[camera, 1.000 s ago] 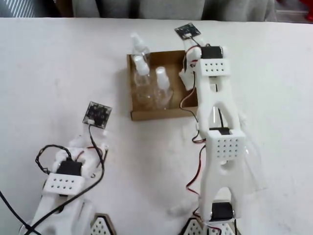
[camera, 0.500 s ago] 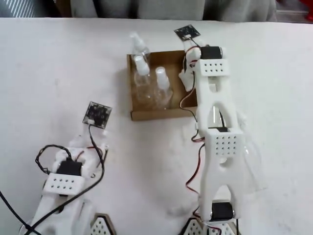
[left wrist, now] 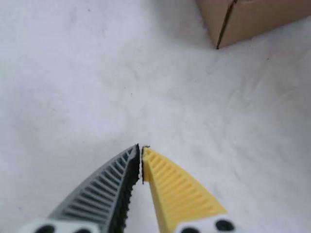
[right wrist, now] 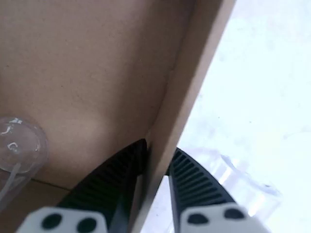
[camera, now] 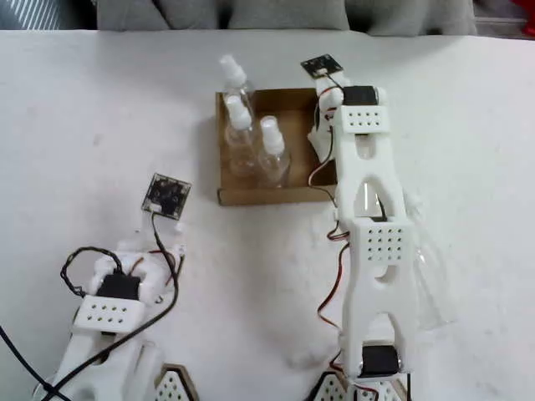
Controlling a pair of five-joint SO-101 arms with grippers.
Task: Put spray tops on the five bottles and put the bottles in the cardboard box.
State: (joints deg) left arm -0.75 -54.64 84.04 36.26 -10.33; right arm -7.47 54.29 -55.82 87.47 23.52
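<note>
Right arm, boxing step: my right end effector [right wrist: 159, 146] pinches the cardboard box [right wrist: 194, 63] wall, with capped bottles [camera: 272, 144] standing inside. My left end effector [left wrist: 141, 151] is closed over the counter [left wrist: 73, 73]. Next, probably: keep hold of the wall and drag the box.

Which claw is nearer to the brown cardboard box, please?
Right. The right claw grips a wall of the brown cardboard box from both sides; the left claw is shut above the white table, apart from it.
</note>
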